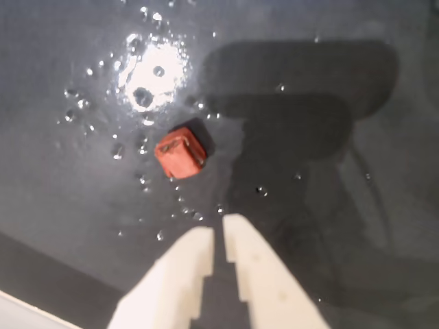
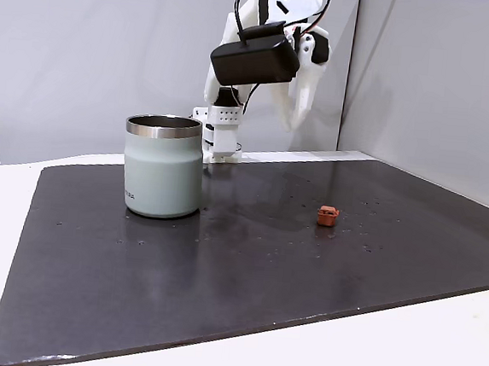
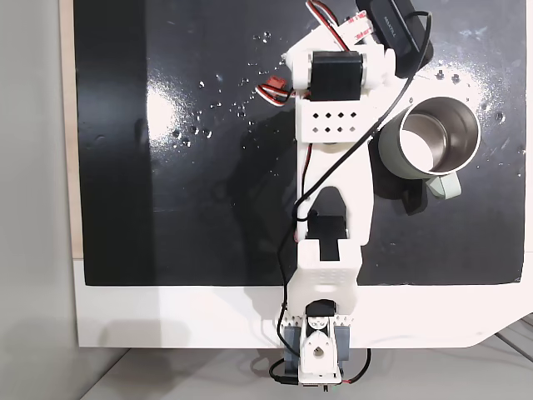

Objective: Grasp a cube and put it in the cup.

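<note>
- The gripper [image 1: 218,229] hangs high over the dark mat [image 2: 245,269], its two white fingers [image 1: 257,267] drawn nearly together with only a thin slit between them, and nothing in them.
- In the wrist view the cube [image 1: 180,151] lies ahead of the fingertips and a little to the left, turned at an angle to them, resting on the mat among water droplets [image 1: 147,82].
- To do this step well, I'd say the fingers need to spread first, then the wrist should shift toward the cube and twist to meet its flat sides before going down; on a wet mat, a corner pinch could let it slip.
- In the side-on fixed view the cube [image 2: 328,215] sits well to the right of the cup [image 2: 163,167], with bare mat between them, so the descent looks unobstructed.
- From above, the cup [image 3: 433,142] stands just beside the arm [image 3: 333,167], near the mat's edge; the carry should rise clear of its steel rim [image 2: 164,126].
- Around the cube the mat runs wide on all sides, its border well away.
</note>
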`<action>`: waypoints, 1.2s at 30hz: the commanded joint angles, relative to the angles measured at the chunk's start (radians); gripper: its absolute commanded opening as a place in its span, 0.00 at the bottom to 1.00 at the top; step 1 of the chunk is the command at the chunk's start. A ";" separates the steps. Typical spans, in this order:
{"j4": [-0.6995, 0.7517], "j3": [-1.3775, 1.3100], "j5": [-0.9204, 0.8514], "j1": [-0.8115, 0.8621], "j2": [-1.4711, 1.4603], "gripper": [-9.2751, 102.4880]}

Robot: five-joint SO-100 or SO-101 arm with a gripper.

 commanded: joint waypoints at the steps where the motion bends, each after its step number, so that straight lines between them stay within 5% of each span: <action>1: 0.008 -0.081 -0.014 -0.034 -0.011 0.08; 36: 0.008 -0.405 0.003 -0.152 -0.382 0.08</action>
